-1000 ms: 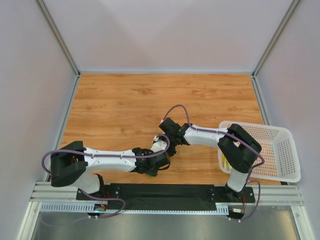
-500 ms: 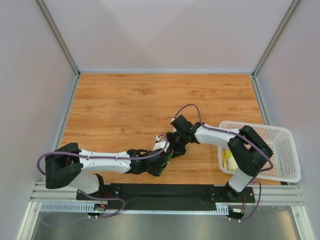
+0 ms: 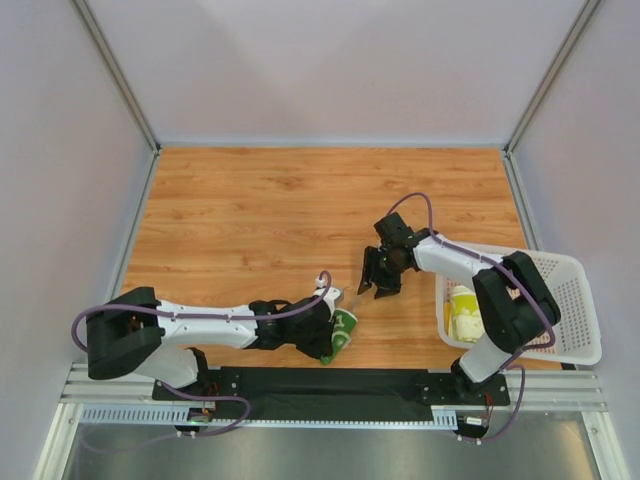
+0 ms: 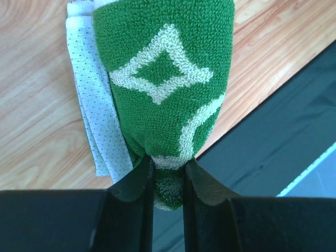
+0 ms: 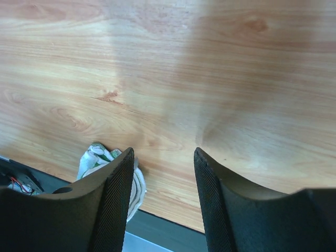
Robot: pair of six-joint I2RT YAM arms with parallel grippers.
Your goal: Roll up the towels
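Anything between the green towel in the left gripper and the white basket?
The table between the green towel and the basket looks bare. The right arm hangs over the basket's left end, where a rolled yellow towel lies. The open right gripper sits off that line.

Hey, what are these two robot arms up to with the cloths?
They are rolling small towels. The left gripper is pinched shut on a rolled dark green towel at the near edge of the wooden table. The right gripper is open and empty, hanging over bare wood a little way from that roll. A pale yellow towel, which looks already rolled, lies in the white basket on the right.
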